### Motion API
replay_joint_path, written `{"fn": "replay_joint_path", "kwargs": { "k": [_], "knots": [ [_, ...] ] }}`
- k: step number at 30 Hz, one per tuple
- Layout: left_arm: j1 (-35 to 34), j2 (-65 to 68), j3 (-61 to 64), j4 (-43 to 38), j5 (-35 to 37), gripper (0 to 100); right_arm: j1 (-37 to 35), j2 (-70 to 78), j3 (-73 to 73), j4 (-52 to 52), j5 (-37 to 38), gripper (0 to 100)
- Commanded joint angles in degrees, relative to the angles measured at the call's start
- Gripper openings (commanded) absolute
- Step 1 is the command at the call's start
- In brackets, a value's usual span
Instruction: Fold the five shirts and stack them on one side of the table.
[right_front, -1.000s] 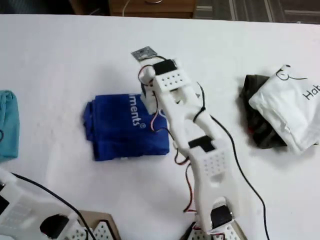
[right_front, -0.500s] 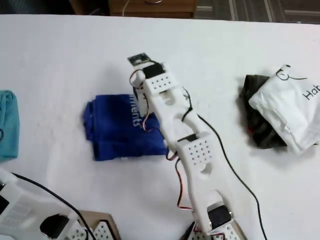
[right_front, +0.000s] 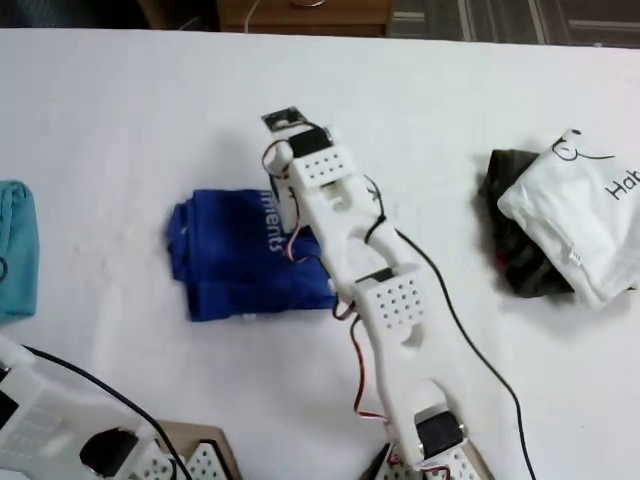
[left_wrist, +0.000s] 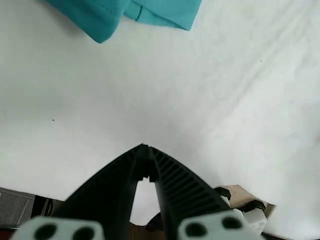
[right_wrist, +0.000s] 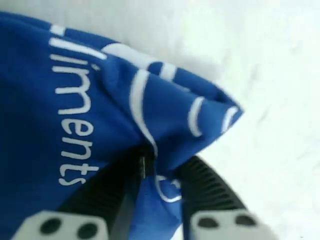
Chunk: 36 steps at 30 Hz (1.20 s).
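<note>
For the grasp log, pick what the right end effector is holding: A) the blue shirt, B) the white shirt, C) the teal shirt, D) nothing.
A: in the right wrist view, the right end effector has its fingers pinched on a raised fold of the blue shirt.

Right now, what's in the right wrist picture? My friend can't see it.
The right gripper pinches a fold of a blue shirt that has white lettering on it. The white table lies past the shirt's corner.
</note>
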Motion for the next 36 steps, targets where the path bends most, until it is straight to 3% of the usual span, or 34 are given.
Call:
{"fn": "replay_joint_path", "kwargs": {
  "k": [1, 17, 27, 36],
  "knots": [
    [-0.2, -2.5, 0.1, -0.3, -0.3, 3, -0.6, -0.7, -0.9, 0.0, -0.5, 2.2],
    [-0.6, -2.9, 0.0, 0.3, -0.1, 3, 8.3, -9.8, -16.9, 7.8, 0.2, 1.9],
    [-0.4, -3.0, -0.4, 1.5, -0.1, 3, 17.5, -18.3, -16.9, 7.9, 8.7, 1.9],
    [-0.4, -3.0, -0.4, 1.5, -0.1, 3, 30.1, -26.8, -16.9, 7.9, 19.3, 1.9]
  ]
}}
